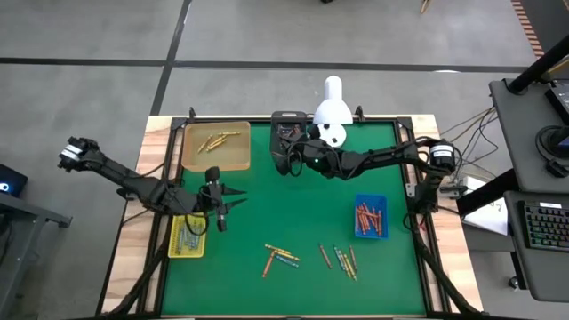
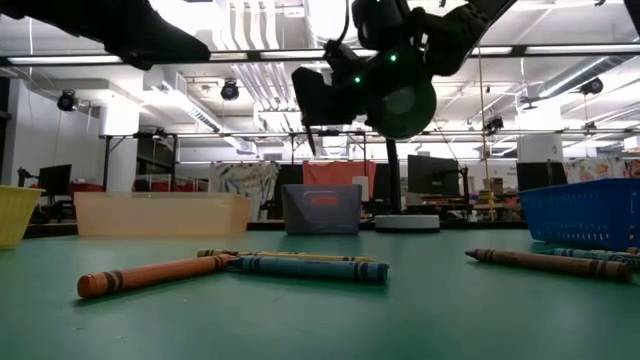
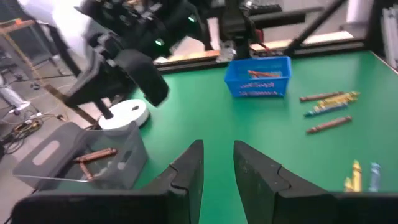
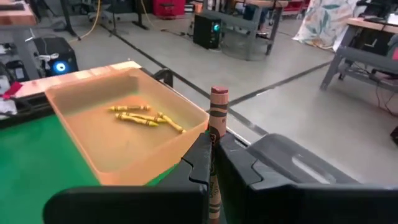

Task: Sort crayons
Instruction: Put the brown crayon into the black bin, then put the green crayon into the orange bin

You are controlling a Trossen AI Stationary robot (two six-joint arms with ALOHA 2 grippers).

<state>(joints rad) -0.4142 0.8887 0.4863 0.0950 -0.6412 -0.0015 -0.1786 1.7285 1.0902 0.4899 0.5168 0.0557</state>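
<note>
My right gripper (image 4: pixel 212 148) is shut on a brown crayon (image 4: pixel 218 106) and hangs above the table's far middle (image 1: pixel 279 163), over the grey tray (image 4: pixel 298 163). The tan tray holds yellow crayons (image 4: pixel 142 116). My left gripper (image 3: pixel 217 167) stands open with nothing between its fingers, above the mat's left part (image 1: pixel 233 201). Loose crayons (image 1: pixel 281 256) lie flat on the green mat near the front; others (image 1: pixel 342 259) lie to their right. My right gripper pinches the brown crayon's middle (image 4: pixel 216 132) between its two fingers. The fingers reach out about level toward the table's left and lie across the crayon. The crayon stands upright and clear of the table, its upper end above the fingers.
A blue tray (image 1: pixel 371 216) with orange crayons sits at the right, a yellow tray (image 1: pixel 187 236) at the front left. The grey tray (image 3: pixel 74 163) holds brown crayons. A white stand (image 1: pixel 332 108) rises at the far edge.
</note>
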